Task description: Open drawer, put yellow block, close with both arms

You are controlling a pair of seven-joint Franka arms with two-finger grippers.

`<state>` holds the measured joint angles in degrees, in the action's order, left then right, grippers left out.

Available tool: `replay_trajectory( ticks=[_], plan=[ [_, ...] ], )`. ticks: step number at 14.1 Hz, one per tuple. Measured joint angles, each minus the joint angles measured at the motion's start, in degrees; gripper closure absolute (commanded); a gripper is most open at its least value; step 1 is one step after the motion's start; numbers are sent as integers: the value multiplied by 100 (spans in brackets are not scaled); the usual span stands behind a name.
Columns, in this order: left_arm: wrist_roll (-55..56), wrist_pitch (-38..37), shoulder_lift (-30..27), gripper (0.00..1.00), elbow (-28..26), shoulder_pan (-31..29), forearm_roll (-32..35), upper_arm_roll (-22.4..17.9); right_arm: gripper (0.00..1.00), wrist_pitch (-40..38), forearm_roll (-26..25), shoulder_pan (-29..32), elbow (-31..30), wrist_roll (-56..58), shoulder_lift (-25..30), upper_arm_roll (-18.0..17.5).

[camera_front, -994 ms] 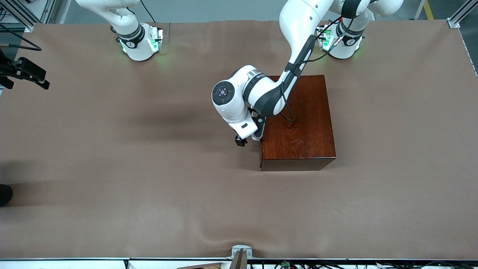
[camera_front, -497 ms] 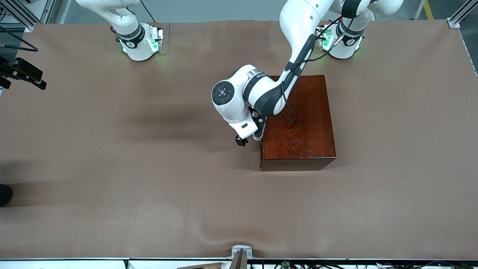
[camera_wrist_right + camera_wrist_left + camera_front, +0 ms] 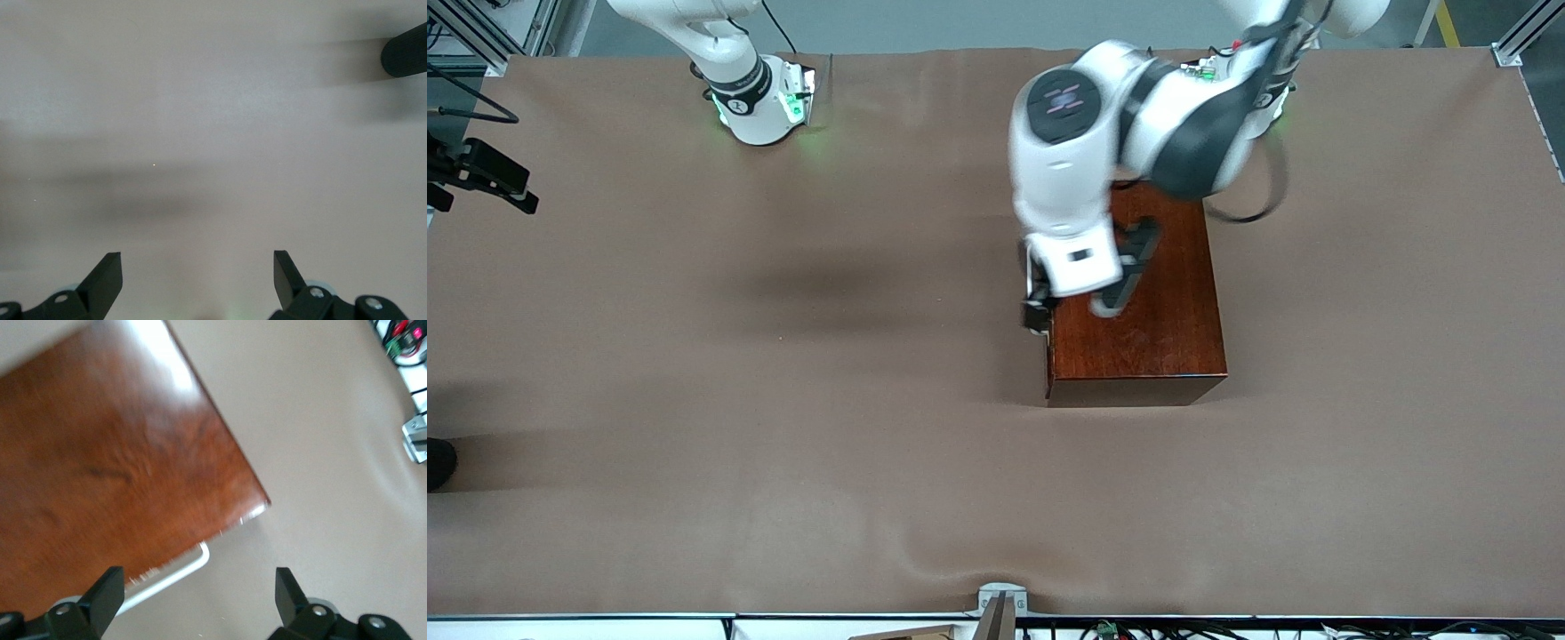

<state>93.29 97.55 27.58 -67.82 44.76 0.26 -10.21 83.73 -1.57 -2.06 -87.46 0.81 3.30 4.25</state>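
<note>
A glossy reddish-brown wooden box (image 3: 1138, 302) sits on the brown-covered table (image 3: 694, 400), toward the left arm's end and nearer the edge where the arm bases stand than the front camera's edge. Its drawer is shut flush; the white bar handle (image 3: 170, 577) shows in the left wrist view along the box side that faces the right arm's end of the table. The yellow block is not visible in any view.

The left arm (image 3: 1103, 133) reaches from its base over the box top, and the left gripper (image 3: 1040, 311) hangs over the box edge where the handle is. Its fingers (image 3: 107, 593) stand wide apart and hold nothing; the handle runs behind the left-hand one in the wrist view, with one end showing between them.

The right gripper (image 3: 197, 280) waits over bare table, its fingers (image 3: 107, 273) spread wide and empty. In the front view only part of the right arm (image 3: 720, 53) shows, above its green-lit base (image 3: 765, 111) near a table corner.
</note>
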Motion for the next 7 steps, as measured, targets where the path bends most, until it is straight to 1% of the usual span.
replay_trajectory(
  ticks=[3,7],
  plan=[
    [-1407,-405,-421,0,-47,-569,1,6,0,0,0,0,0,0,0,-1],
    [-3438,-1172,-830,0,-92,-1252,1,13,0,0,0,0,0,0,-2,-3]
  ],
)
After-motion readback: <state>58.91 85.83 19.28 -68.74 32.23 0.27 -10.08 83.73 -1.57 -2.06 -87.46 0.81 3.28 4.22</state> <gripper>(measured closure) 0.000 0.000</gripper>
